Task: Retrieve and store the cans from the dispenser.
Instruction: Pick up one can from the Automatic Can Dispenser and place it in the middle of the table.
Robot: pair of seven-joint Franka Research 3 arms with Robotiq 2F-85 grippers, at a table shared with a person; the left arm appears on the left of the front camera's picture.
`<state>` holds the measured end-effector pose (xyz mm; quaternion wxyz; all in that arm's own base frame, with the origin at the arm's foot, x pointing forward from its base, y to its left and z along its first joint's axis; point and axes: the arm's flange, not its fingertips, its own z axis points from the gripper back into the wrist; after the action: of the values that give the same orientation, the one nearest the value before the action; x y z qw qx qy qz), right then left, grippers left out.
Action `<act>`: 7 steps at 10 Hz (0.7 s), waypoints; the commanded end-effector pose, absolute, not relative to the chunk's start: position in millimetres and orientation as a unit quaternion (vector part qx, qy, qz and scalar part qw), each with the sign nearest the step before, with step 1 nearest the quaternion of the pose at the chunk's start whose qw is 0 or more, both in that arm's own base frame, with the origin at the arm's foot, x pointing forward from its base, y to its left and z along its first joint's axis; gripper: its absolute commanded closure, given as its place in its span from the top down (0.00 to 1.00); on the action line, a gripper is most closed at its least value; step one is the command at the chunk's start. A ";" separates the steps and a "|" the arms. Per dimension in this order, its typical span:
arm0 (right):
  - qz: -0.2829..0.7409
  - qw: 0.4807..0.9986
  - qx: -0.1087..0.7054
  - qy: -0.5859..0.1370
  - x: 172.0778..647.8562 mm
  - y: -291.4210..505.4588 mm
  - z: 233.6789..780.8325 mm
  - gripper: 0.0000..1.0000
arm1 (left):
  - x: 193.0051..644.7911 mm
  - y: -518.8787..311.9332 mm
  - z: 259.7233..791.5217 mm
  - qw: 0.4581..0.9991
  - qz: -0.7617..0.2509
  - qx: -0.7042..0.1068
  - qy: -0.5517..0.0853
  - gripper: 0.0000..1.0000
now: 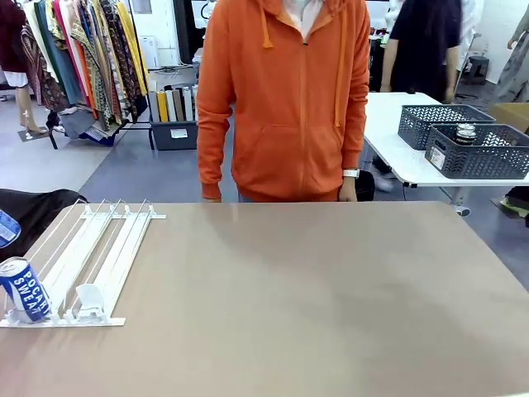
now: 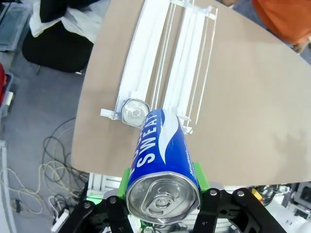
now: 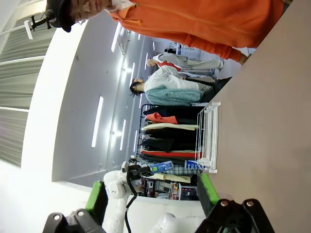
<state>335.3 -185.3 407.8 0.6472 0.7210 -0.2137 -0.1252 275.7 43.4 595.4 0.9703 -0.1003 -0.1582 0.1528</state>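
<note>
left gripper (image 2: 164, 180) is clamped on a pocari sweat can (image 2: 163, 155); green pads sit on opposite sides of the body up by the silver top; can runs out along the fingers and hangs above the front end of the dispenser (image 2: 146, 63); right gripper (image 3: 151, 196) stands wide, nothing between its pads (image 3: 97, 198); second pocari can (image 1: 25, 289) stands upright at the dispenser's front lip in the left lane, with a white pusher block (image 1: 88, 298) in the lane beside it

handling, my read: thin aluminium; stiff if full, dents easily if empty; can't tell which from here; painted wall is slick, so take it mid-body across the diameter, not by the rim

hard to make out: in the front view the held can is just a blue sliver cut by the left edge; pad contact is hidden behind the can top in the left wrist view; grey mesh basket (image 1: 479, 153) on the far table holds something silver-topped, too small to call; storage spot not evident; person (image 1: 289, 99) stands at the far side, hands at the table edge
</note>
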 end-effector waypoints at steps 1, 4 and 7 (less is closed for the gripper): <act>-0.115 0.651 0.720 -0.212 334.9 -186.4 410.5 1.00 | 272.5 47.8 601.1 0.970 0.148 -0.096 -0.165 0.00; -0.115 0.651 0.720 -0.212 334.9 -186.4 410.5 1.00 | 316.5 -38.9 604.3 0.971 0.079 -0.120 -0.193 0.00; -0.115 0.651 0.720 -0.212 334.9 -186.4 410.5 1.00 | 364.6 -210.7 600.4 0.970 -0.075 -0.134 -0.191 0.00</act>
<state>335.3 -185.2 408.0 0.6472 0.7210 -0.2138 -0.1249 327.0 -182.5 594.9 0.9719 -0.1263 -0.1946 -0.0397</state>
